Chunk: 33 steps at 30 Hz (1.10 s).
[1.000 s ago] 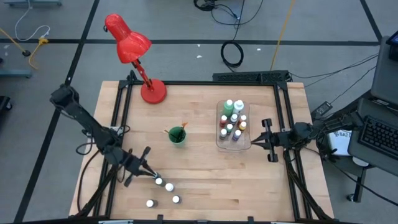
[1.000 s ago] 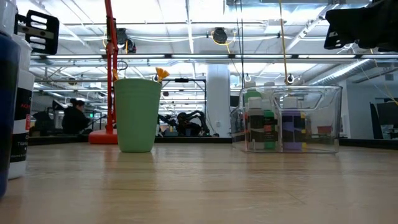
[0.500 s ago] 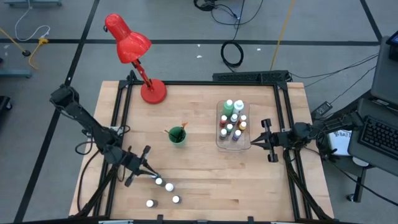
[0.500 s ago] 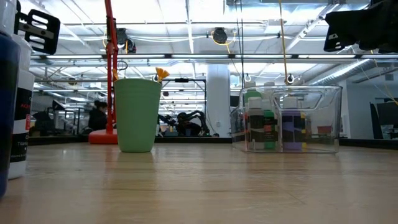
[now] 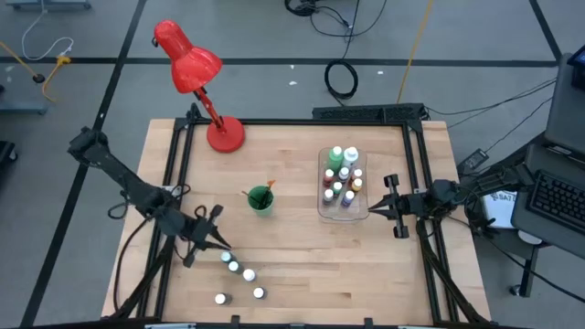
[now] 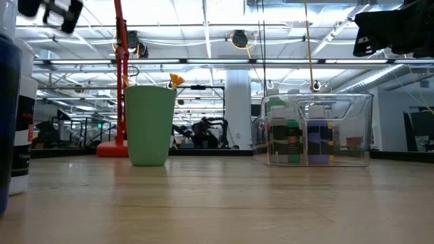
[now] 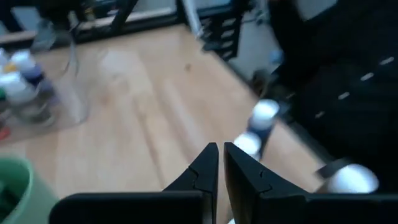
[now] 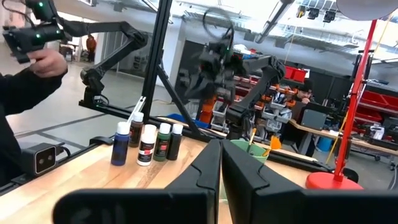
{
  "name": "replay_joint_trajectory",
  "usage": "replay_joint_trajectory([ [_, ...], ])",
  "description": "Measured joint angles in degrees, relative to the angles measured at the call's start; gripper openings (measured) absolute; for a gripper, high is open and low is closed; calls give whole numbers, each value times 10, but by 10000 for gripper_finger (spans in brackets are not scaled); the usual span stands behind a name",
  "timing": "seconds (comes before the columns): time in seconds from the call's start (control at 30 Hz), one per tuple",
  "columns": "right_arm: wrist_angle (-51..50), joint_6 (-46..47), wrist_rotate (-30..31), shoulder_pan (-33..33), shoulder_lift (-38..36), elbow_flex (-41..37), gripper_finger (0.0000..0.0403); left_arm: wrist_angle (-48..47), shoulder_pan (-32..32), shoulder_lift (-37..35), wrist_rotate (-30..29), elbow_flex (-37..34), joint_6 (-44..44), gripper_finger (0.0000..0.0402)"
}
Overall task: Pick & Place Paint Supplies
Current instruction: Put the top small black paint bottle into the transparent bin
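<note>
Near 5 loose paint bottles (image 5: 239, 281), your left tool (image 5: 216, 243) has lifted slightly, fingers together, empty. Right tool (image 5: 373, 206) parked by tray (image 5: 322, 214), closed. No bottle picked yet.

Five loose paint bottles (image 5: 241, 280), one green cup (image 5: 260, 199), one filled clear tray (image 5: 322, 206), one red lamp (image 5: 195, 79).

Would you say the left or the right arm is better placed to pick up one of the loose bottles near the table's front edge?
Left. The left gripper hangs right beside the loose bottles, while the right gripper waits across the table beyond the clear tray.
</note>
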Motion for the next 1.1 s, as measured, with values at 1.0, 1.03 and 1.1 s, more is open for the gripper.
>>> replay_joint_trajectory([
  [1.0, 3, 10, 0, 0, 0, 0, 9, -15, 76, -6, 86, -78, -100, 158],
  [1.03, 3, 10, 0, 0, 0, 0, 9, -15, 75, -6, 91, -82, -109, 176],
  [1.1, 3, 10, 0, 0, 0, 0, 9, -16, 75, -6, 104, -89, -116, 210],
])
